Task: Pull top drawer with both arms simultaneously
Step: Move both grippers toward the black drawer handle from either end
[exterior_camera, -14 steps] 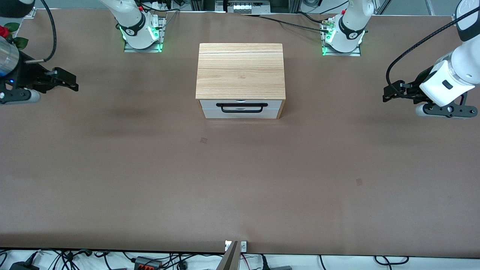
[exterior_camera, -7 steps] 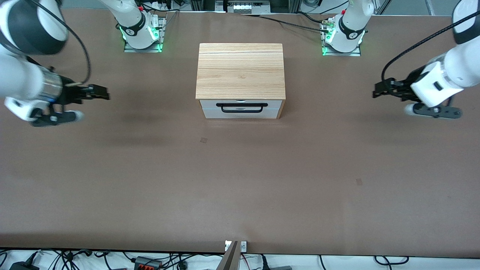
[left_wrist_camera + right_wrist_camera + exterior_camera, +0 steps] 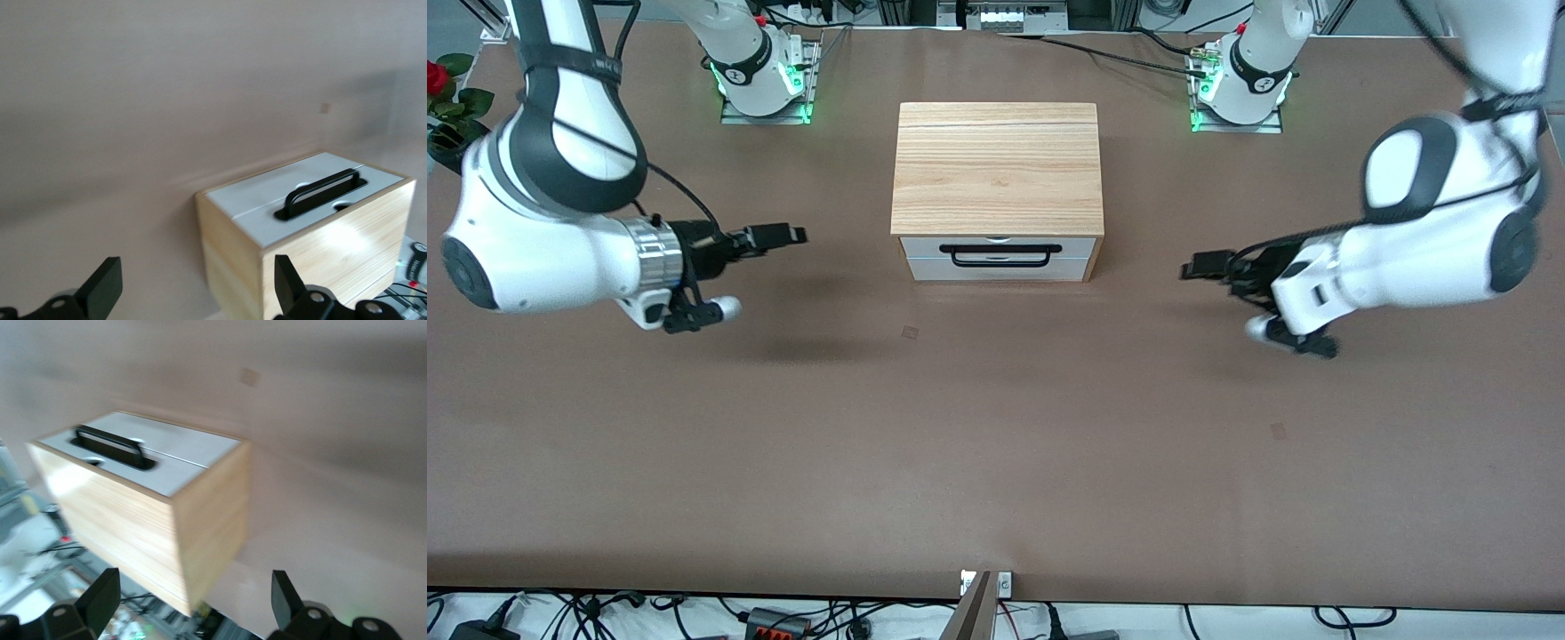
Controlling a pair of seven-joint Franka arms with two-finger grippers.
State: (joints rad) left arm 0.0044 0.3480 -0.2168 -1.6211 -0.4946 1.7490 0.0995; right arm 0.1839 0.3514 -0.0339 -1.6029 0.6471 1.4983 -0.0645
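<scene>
The top drawer (image 3: 1080,248) is shut in the light wood cabinet (image 3: 996,169), its white front crossed by a long black handle (image 3: 1000,263). My right gripper (image 3: 787,235) hovers open over the table beside the cabinet, toward the right arm's end, pointing at it. My left gripper (image 3: 1196,267) hovers open toward the left arm's end, also aimed at the cabinet. In the left wrist view my gripper (image 3: 198,287) frames the cabinet's corner, with the top drawer (image 3: 261,229) and handle (image 3: 320,193) ahead. In the right wrist view my gripper (image 3: 193,600) looks at the top drawer (image 3: 160,477) and its handle (image 3: 110,445). Neither gripper holds anything.
A second white drawer front (image 3: 1000,271) sits under the top one. A red flower with green leaves (image 3: 445,80) stands at the table edge by the right arm's end. The arm bases (image 3: 760,84) (image 3: 1240,89) stand either side of the cabinet's back. Cables hang along the table's near edge.
Both arms have swung in from the table's ends toward the cabinet, and the left gripper has also dropped lower. Both grippers stay open. The drawer has not moved.
</scene>
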